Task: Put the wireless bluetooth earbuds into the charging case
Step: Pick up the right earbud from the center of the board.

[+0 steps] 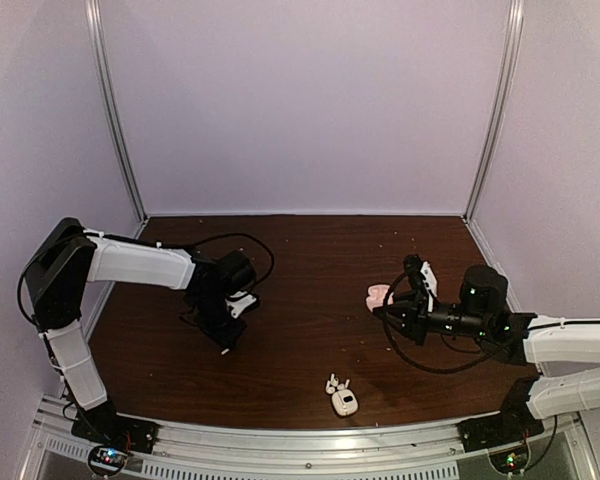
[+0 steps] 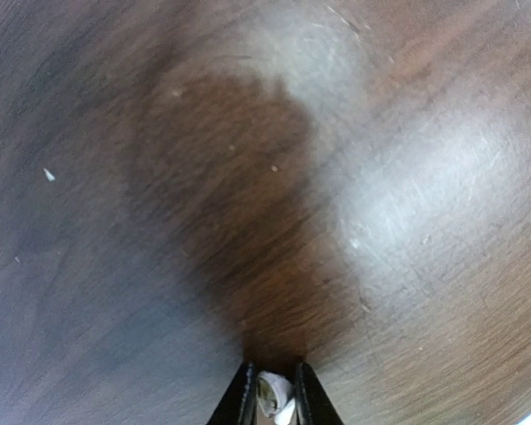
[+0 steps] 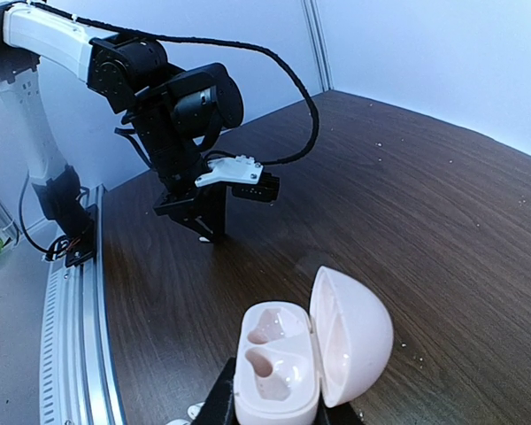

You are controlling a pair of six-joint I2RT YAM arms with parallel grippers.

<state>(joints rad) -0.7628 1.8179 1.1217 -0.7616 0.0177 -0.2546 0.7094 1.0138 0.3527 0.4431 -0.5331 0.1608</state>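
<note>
My right gripper [image 1: 390, 301] is shut on an open pale pink charging case [image 3: 279, 365]. Its two sockets are empty and its lid [image 3: 354, 336] stands up to the right; in the top view the charging case [image 1: 377, 295] hangs above the table at mid right. My left gripper [image 1: 226, 346] points down at the table on the left. Its fingers [image 2: 244, 394] pinch a tiny white earbud [image 2: 273, 390], and the tips nearly touch the wood. Two more white earbuds [image 1: 332, 381] lie near the front edge beside a small white rounded case [image 1: 344, 403].
The dark wooden table [image 1: 310, 255] is bounded by pale walls at the back and sides, with a metal rail [image 1: 300, 440] along the near edge. Black cables loop from both wrists. Pale crumbs dot the wood.
</note>
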